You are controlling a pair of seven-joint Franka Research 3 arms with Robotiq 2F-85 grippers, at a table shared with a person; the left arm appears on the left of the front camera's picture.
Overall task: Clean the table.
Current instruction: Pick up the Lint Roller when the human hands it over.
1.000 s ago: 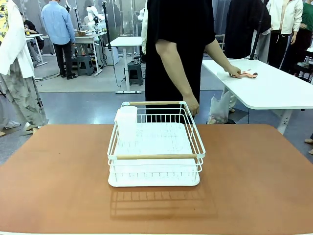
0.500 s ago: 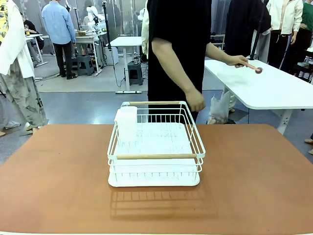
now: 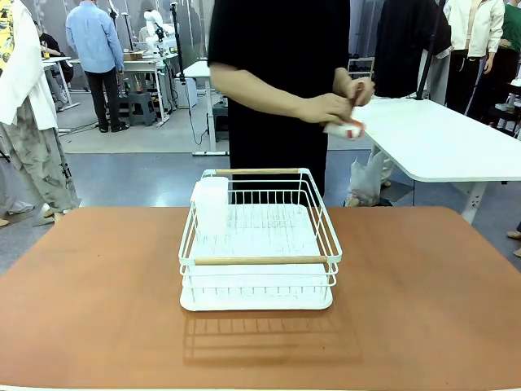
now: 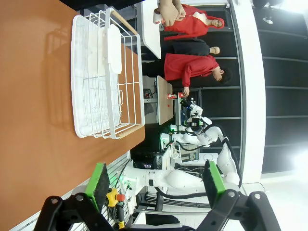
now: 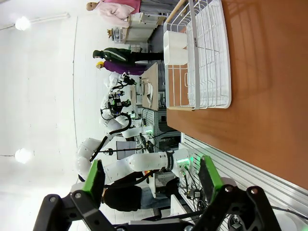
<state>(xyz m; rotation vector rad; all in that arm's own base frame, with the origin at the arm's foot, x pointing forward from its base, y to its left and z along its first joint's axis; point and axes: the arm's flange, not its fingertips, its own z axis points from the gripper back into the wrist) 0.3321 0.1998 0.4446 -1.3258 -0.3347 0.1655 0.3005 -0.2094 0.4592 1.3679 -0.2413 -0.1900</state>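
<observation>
- Standby ahead of any cleaning: hovering over the robot's side, left tool (image 4: 155,179) and right tool (image 5: 151,177) both gaping wide, green pads well apart, gripping nothing.
- Stretching across the whole foreground, terracotta desk (image 3: 423,309), carrying a white wire rack (image 3: 259,244) at its middle, with a white container (image 3: 212,205) standing along the rack's left side.
- Standing beyond the far edge, a person's hands (image 3: 326,107) fiddling with a small white-and-red item (image 3: 346,128), too small to identify, well apart from the rack.
- Judging from that, opening step only: waiting on the person, nothing yet lying loose on the desk top for picking up.
- Calling next, most likely, for watching where that item lands, then lowering the nearer tool with pads either side of it before closing.
</observation>
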